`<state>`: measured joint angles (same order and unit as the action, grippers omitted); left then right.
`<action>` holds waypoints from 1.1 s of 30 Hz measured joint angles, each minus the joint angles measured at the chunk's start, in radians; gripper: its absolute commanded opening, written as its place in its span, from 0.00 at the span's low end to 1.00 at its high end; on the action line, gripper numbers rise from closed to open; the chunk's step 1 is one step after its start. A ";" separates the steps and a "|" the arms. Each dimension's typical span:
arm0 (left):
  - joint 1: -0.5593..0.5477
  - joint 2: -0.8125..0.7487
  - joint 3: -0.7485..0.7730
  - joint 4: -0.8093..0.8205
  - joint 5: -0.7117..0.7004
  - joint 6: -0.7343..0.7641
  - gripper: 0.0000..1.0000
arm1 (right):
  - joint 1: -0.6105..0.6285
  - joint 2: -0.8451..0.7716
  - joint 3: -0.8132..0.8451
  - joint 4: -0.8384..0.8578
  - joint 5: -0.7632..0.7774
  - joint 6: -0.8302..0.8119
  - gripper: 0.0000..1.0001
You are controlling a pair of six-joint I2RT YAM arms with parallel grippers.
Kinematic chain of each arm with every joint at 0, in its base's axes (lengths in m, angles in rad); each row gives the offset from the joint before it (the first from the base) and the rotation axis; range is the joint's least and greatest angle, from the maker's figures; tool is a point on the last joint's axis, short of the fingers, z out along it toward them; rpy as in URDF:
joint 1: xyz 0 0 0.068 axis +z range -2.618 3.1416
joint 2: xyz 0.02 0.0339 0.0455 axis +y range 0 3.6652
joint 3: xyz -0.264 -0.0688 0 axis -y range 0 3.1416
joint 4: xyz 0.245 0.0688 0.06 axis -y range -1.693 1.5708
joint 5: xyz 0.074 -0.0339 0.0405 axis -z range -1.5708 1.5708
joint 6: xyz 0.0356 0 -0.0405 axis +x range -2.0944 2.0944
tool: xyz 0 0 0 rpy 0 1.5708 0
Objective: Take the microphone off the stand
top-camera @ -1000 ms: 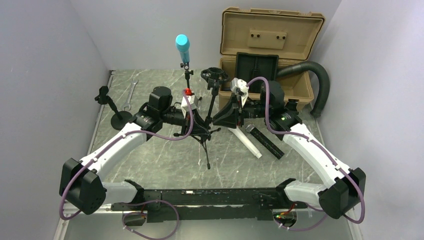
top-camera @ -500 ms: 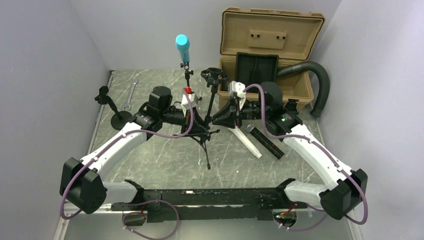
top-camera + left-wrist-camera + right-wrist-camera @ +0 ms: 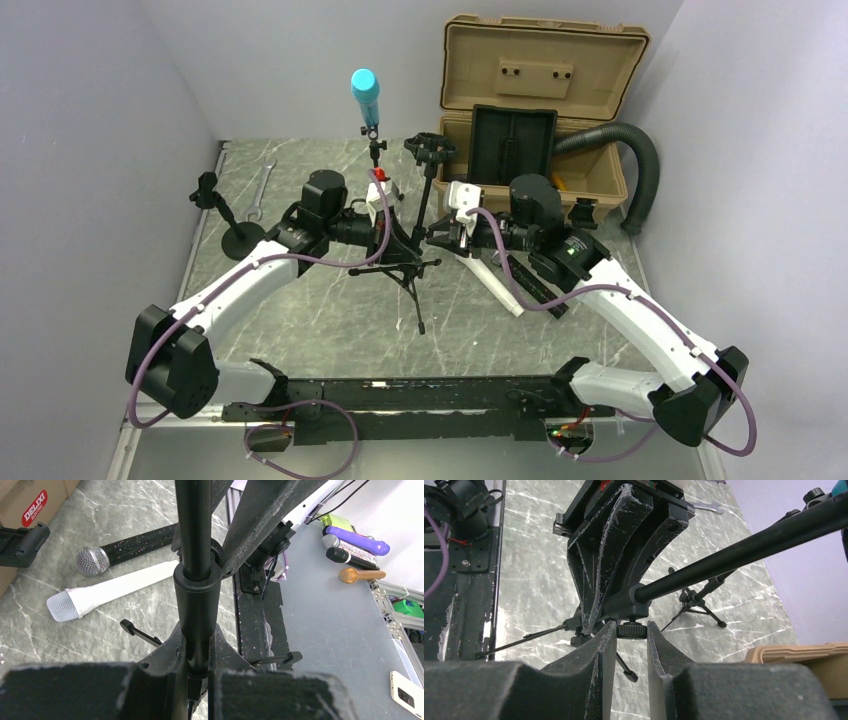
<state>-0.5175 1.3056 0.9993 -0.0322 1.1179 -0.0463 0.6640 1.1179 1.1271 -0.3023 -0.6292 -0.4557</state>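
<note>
- The cyan microphone stands upright atop the tripod stand, well above both arms.
- The left gripper has its jaws clenched on another stand's pole, likely to brace it.
- The right gripper has its jaws straddling the locking knob; I cannot tell whether they pinch it.

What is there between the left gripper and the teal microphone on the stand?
Top view: only the stand's black pole, carrying a small red part, shows between the left gripper, which is on another stand, and the teal microphone.
</note>
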 measured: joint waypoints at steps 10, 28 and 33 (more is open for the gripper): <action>-0.010 0.008 0.000 0.009 0.013 0.032 0.00 | -0.028 -0.007 0.005 -0.052 0.015 0.008 0.66; -0.011 0.001 0.000 -0.093 0.001 0.167 0.00 | -0.182 -0.077 0.232 -0.093 -0.156 0.171 0.71; -0.013 -0.014 0.000 -0.116 0.002 0.191 0.00 | -0.182 -0.039 0.319 -0.142 -0.112 0.093 0.71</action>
<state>-0.5301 1.2915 0.9993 -0.1482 1.1202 0.1448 0.4820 1.0786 1.4464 -0.4442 -0.7414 -0.3630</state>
